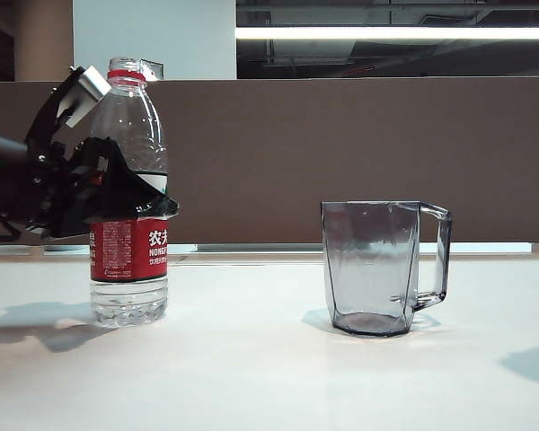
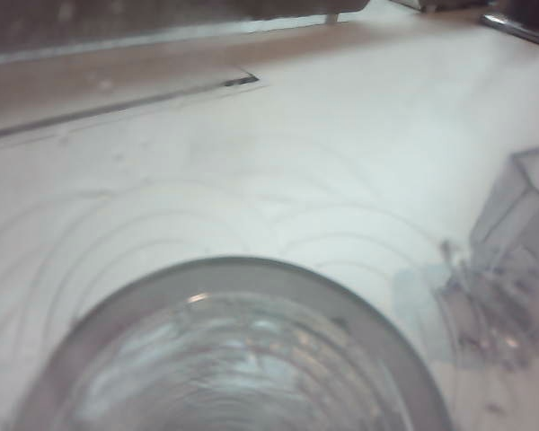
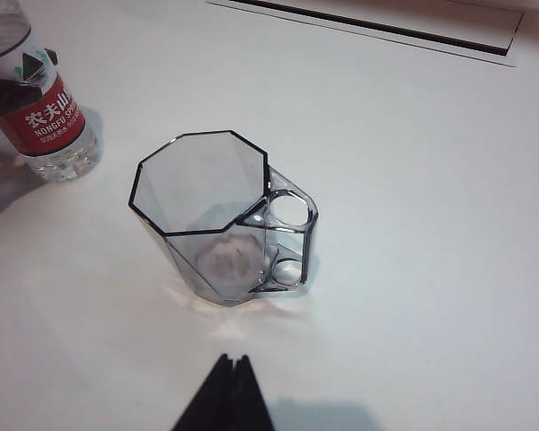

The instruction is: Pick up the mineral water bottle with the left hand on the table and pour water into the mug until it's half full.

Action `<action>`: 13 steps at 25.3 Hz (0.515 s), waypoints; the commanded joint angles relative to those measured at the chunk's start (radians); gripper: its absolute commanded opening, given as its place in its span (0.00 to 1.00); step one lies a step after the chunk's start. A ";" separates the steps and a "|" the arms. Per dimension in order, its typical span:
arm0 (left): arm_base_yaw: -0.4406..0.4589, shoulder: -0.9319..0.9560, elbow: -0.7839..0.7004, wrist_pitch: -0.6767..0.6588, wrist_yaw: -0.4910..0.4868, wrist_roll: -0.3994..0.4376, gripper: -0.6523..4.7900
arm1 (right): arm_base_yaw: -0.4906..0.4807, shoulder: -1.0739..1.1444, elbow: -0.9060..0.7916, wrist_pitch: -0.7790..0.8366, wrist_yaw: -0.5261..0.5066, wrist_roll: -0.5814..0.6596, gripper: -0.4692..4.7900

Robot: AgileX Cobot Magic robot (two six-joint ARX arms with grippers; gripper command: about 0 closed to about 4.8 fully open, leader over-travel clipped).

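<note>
Left pincer (image 1: 117, 193) sits wrapped round the mineral water bottle (image 1: 130, 260) at mid-body, on the upper part of the label; fingers hug both sides but can't tell if the squeeze is firm yet, probably gripped there for balance w/ room to tilt the neck. Bottle stands upright on the tabletop (image 1: 251, 377), cap off, well apart from the mug (image 1: 377, 268), which looks empty w/ handle turned away from the bottle. Right pincer (image 3: 225, 395) hangs near the mug, tips together, holding nothing.
</note>
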 commanded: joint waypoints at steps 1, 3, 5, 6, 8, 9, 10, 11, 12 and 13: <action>0.001 -0.003 0.004 0.013 -0.002 0.000 0.69 | 0.000 0.000 0.008 0.014 -0.002 -0.004 0.09; 0.001 -0.003 0.004 0.014 -0.002 0.000 0.58 | 0.000 0.000 0.008 0.014 -0.002 -0.004 0.09; 0.001 -0.003 0.004 0.013 -0.002 0.000 0.56 | 0.000 0.000 0.008 0.014 -0.002 -0.004 0.09; 0.001 -0.003 0.004 0.014 -0.002 0.000 0.56 | 0.000 0.000 0.008 0.014 -0.002 -0.004 0.09; 0.001 -0.003 0.004 0.013 -0.002 0.000 0.56 | 0.000 0.000 0.008 0.014 -0.002 -0.004 0.09; 0.001 -0.003 0.004 0.013 -0.002 0.000 0.56 | 0.000 0.000 0.008 0.014 -0.002 -0.004 0.09; 0.001 -0.003 0.004 0.013 -0.002 0.000 0.56 | 0.000 0.000 0.008 0.014 -0.001 -0.004 0.09; 0.001 -0.003 0.004 0.014 -0.002 0.003 0.56 | 0.000 0.000 0.008 0.014 -0.002 -0.004 0.09; 0.001 -0.003 0.004 0.016 -0.002 0.008 0.56 | 0.000 0.000 0.008 0.014 -0.002 -0.004 0.09; 0.001 -0.003 0.004 0.022 -0.002 0.008 0.56 | 0.000 0.000 0.008 0.014 -0.002 -0.004 0.09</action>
